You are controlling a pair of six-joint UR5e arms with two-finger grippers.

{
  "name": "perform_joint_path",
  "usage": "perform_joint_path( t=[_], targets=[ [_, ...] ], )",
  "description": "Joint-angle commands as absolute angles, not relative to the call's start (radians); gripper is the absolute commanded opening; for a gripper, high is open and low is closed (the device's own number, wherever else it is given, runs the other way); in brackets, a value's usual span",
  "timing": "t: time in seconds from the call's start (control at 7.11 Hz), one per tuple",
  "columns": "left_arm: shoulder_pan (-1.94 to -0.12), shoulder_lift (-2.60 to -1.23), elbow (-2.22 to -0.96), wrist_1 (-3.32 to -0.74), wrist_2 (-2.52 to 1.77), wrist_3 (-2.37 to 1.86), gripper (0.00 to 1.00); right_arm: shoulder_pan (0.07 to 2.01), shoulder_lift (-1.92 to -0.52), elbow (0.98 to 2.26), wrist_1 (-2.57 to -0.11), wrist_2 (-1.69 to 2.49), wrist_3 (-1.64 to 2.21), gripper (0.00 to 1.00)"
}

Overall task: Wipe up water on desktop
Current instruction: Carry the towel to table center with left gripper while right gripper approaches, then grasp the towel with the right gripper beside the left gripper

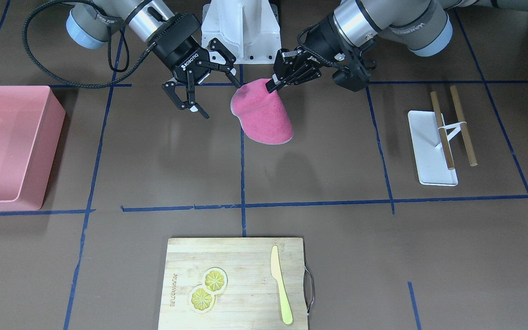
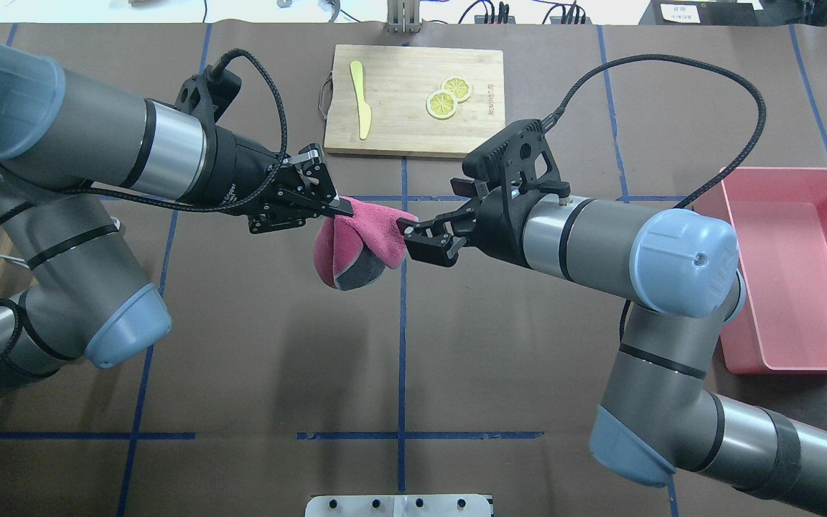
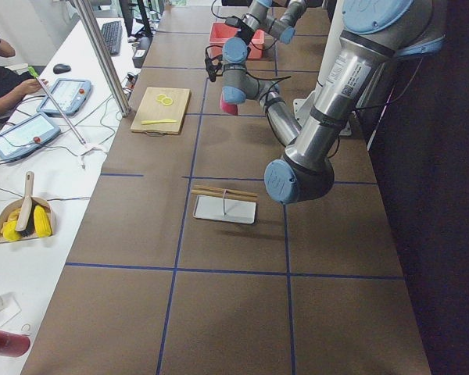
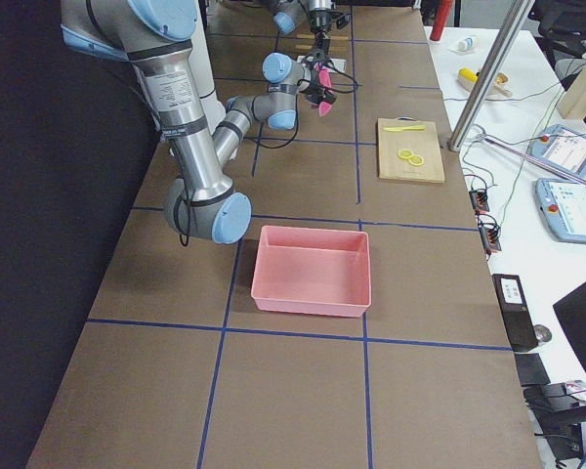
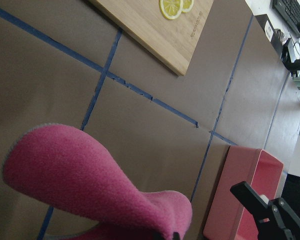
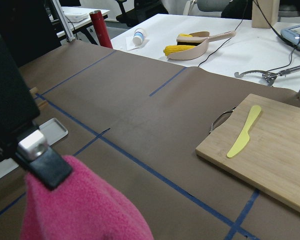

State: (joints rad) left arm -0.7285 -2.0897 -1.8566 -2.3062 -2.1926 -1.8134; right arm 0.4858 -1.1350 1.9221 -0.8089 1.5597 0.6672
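Observation:
A pink cloth [image 1: 264,114] with a grey underside hangs above the dark-brown desktop [image 1: 319,151] near its middle. My left gripper [image 1: 273,85] is shut on the cloth's top edge; it also shows in the overhead view [image 2: 342,208]. My right gripper [image 1: 222,100] is open, and one fingertip is close to the cloth's other side [image 2: 367,230]. The cloth fills the bottom of the left wrist view [image 5: 90,180] and of the right wrist view [image 6: 80,210]. I cannot make out any water on the desktop.
A pink bin [image 1: 7,146] stands on my right side. A wooden cutting board [image 1: 245,256] with a yellow knife [image 1: 281,293] and lemon slices [image 1: 209,288] lies at the far edge. A white stand [image 1: 429,146] with two brown sticks is on my left side.

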Motion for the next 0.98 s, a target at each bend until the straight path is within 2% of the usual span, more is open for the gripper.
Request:
perform_joint_path(
  t=[0.0,0.84],
  targets=[
    [-0.729,-2.109,-1.844,-2.307,-2.2,-1.787,0.0,0.466,-1.137,1.922,-0.818,1.632,0.592,0.99],
    [-0.703,-2.122,-1.833,-2.309,-2.201,-1.764,0.0,0.437,-1.126,1.896,-0.819,1.649,0.583,0.99]
  ],
)
